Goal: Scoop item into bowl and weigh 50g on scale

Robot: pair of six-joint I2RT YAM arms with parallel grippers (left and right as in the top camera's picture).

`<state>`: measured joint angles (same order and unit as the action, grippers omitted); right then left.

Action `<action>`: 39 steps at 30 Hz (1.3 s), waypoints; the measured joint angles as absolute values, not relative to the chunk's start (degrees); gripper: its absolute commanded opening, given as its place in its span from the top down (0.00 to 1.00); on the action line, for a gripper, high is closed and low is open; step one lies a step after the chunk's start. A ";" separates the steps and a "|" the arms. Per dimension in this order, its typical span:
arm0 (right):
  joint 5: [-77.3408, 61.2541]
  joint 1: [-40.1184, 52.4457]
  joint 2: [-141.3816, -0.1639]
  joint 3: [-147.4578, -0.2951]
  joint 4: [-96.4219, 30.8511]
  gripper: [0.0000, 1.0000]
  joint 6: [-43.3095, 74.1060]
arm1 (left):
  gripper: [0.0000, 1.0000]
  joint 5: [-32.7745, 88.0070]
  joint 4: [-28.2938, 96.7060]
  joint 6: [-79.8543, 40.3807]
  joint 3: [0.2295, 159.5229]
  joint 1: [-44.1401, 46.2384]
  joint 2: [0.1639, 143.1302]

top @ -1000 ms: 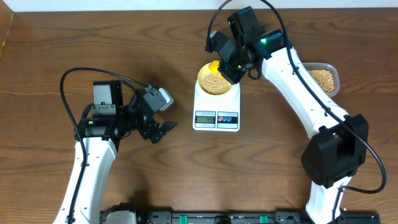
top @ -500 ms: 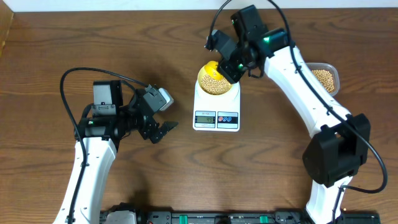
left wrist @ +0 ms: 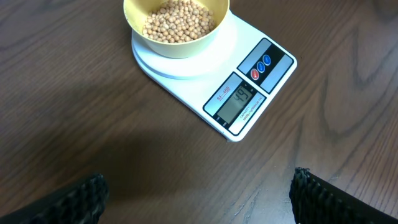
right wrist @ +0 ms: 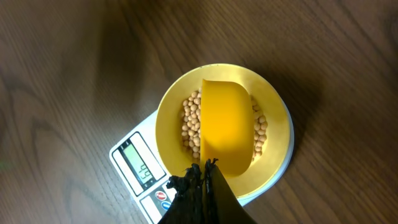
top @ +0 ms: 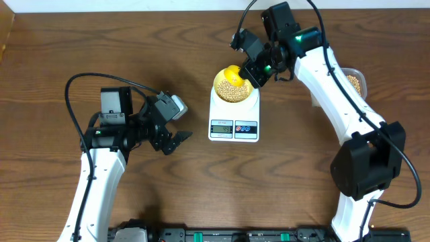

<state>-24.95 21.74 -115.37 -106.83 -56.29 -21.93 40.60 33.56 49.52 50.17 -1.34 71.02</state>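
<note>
The pale-yellow bowl [top: 233, 88] stands on the white scale [top: 234, 125], filled with the item, tan grains [top: 232, 87]. My right gripper [top: 257, 72] is shut on the handle of a bright yellow scoop [top: 232, 71] held over the bowl's far rim. In the right wrist view the scoop [right wrist: 226, 127] covers the middle of the bowl [right wrist: 166, 109], grains [right wrist: 190, 121] show on both sides of it, and none show on the scoop. My left gripper [top: 176, 138] hangs open and empty left of the scale. Its wrist view shows bowl [left wrist: 176, 38], grains [left wrist: 178, 18] and scale [left wrist: 249, 93].
A clear plastic tub [top: 357, 81] with more grains sits at the right edge, partly hidden behind the right arm. The right arm reaches over the table's right half. A cable loops above the left arm.
The right gripper has moved a little back and to the right with the scoop, still over the bowl's far rim. The left arm has not moved.
</note>
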 measured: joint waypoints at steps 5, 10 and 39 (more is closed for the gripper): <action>-25.80 21.19 -115.37 -106.83 -56.29 0.99 -21.37 | 0.05 40.60 33.56 49.52 50.17 -1.34 71.02; -28.36 20.25 -115.37 -106.83 -56.21 0.99 -20.23 | 0.05 40.60 33.56 49.52 50.17 -1.34 71.02; -41.30 0.16 -115.37 -118.80 -69.67 0.99 -15.18 | 0.05 40.60 33.56 49.52 50.17 -1.34 71.02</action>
<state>-41.30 0.16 -115.37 -118.80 -69.67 -15.18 40.60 33.56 49.52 50.17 -1.34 71.02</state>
